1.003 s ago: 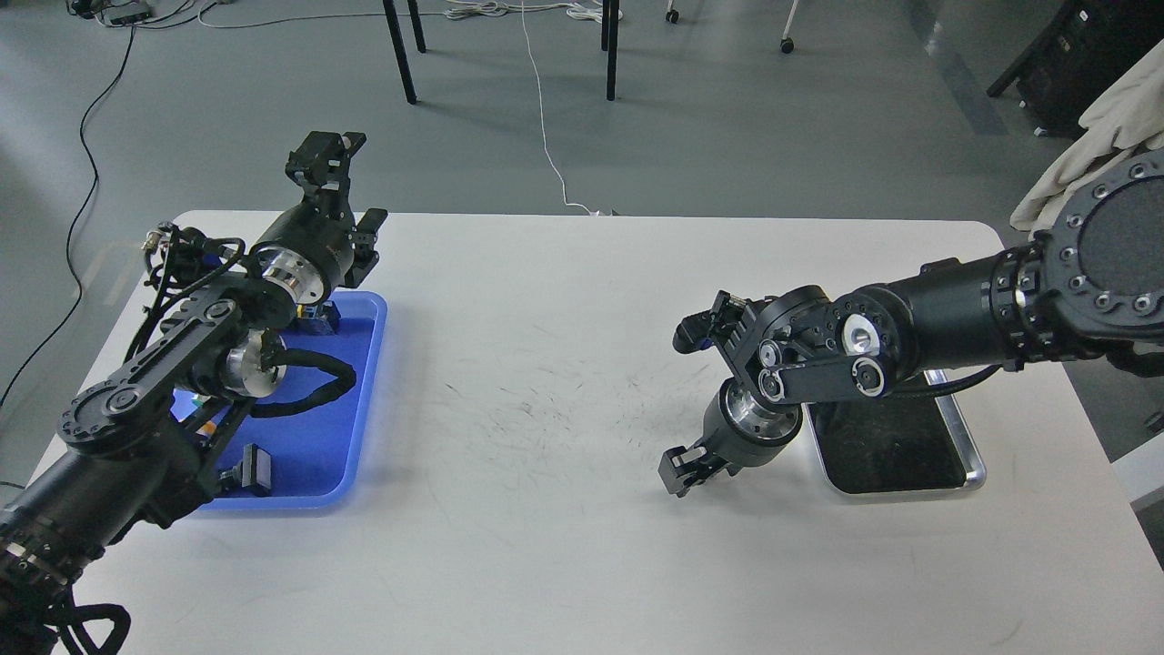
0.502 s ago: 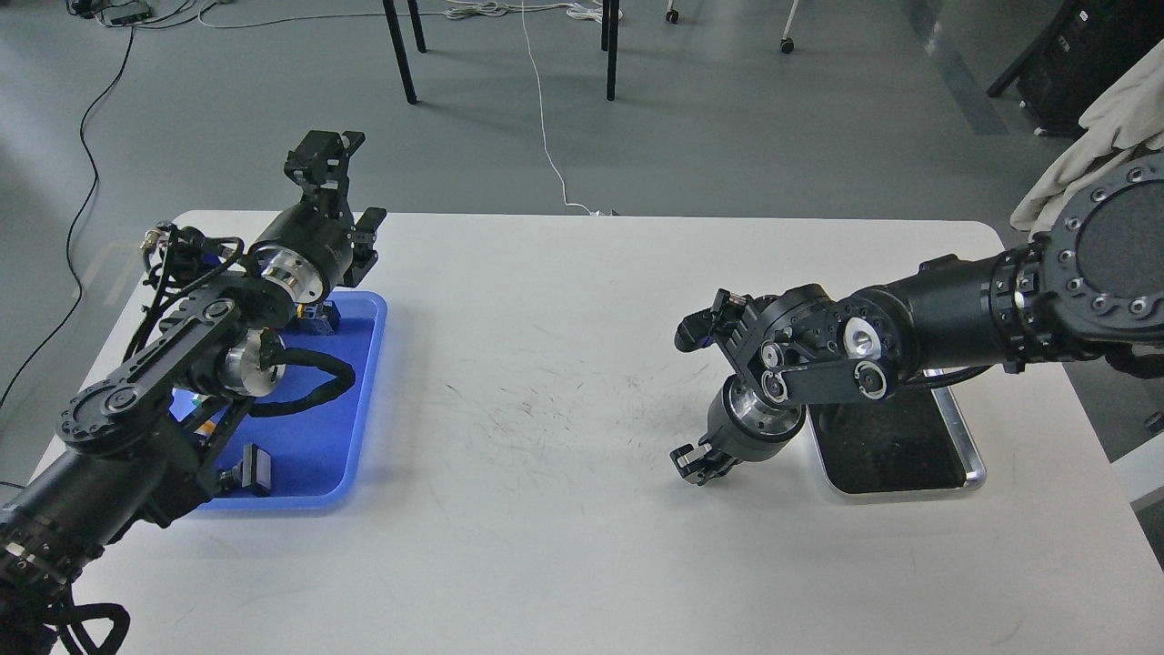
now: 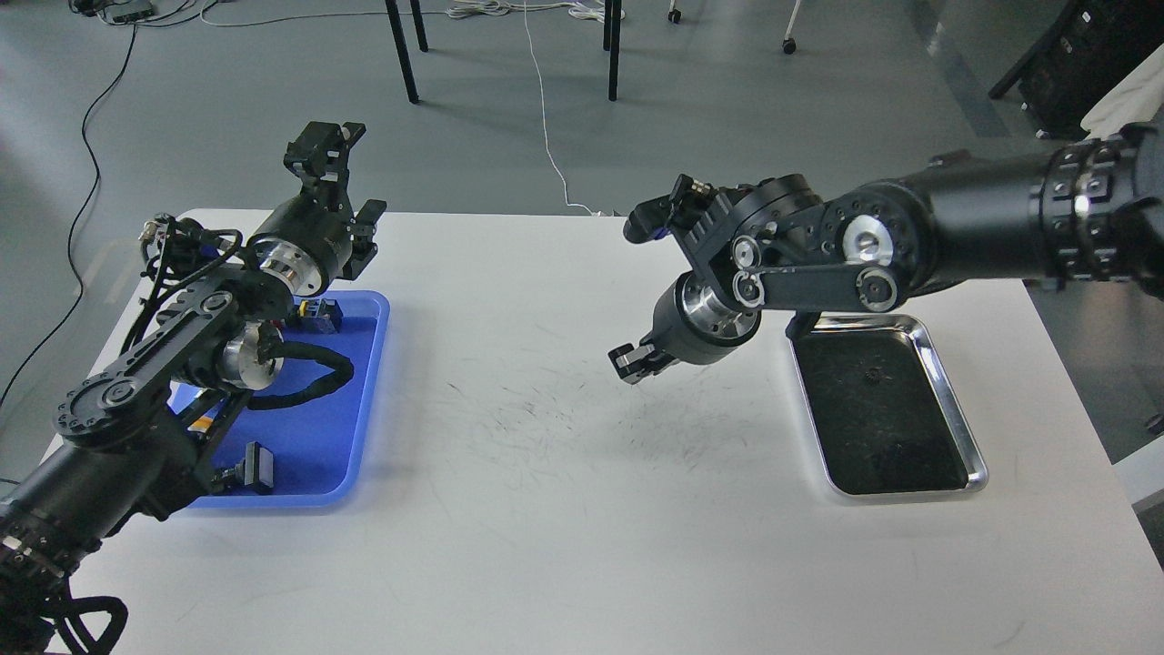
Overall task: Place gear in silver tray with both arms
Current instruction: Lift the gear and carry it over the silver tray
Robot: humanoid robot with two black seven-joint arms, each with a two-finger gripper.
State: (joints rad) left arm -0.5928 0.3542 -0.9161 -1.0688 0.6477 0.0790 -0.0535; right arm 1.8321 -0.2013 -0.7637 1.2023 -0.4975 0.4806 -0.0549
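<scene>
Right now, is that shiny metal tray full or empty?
Nearly empty: the silver tray shows a bare dark bottom, except one tiny speck I cannot identify.

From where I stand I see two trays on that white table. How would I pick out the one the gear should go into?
Start at the white table and look to its right side, under the right arm. There lies the silver tray, a rectangle with rounded corners, near the table's right edge. Unlike the blue plastic tray on the left side, it has a shiny metal rim and a dark reflective bottom.

Silver tray (image 3: 969, 437) is lying at right of the table (image 3: 564, 509); plastic tray (image 3: 364, 400) is lying at left; right gripper (image 3: 635, 362) is hanging between them.
</scene>
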